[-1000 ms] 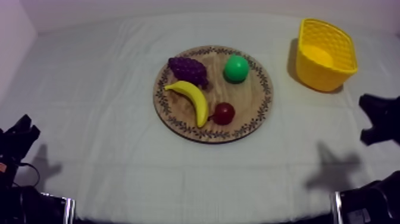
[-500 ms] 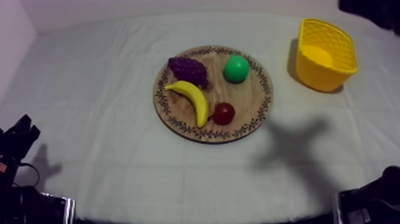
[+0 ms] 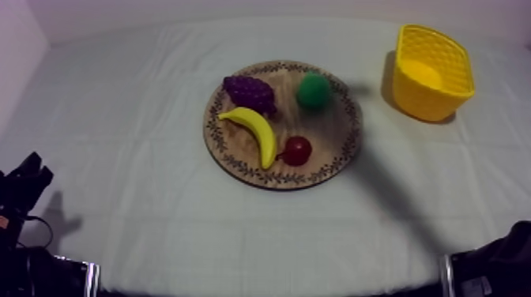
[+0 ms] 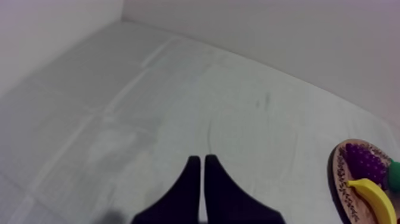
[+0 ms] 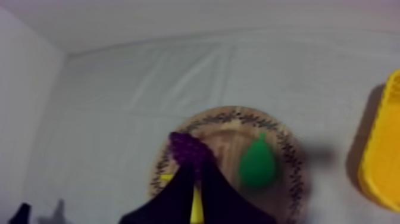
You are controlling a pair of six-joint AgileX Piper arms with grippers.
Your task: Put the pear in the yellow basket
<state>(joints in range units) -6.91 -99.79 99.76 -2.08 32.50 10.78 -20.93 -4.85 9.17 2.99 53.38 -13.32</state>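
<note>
Pear (image 3: 314, 91) lies far right on the wooden board (image 3: 328, 130), nearest the yellow basket (image 3: 433, 71). Hence, I judge, my right pincer (image 5: 193, 170) hangs above it, clenched empty. Left pincer (image 4: 199, 158) is clenched, idle.

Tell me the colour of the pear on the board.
The pear is green, clearest in the right wrist view.

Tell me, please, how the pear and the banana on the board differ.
The pear is green and plump; the banana is yellow, long and curved. The pear lies at the side of the wooden board nearer the yellow basket; the banana lies toward the other side, beside the grapes. Both lie on the board.
</note>
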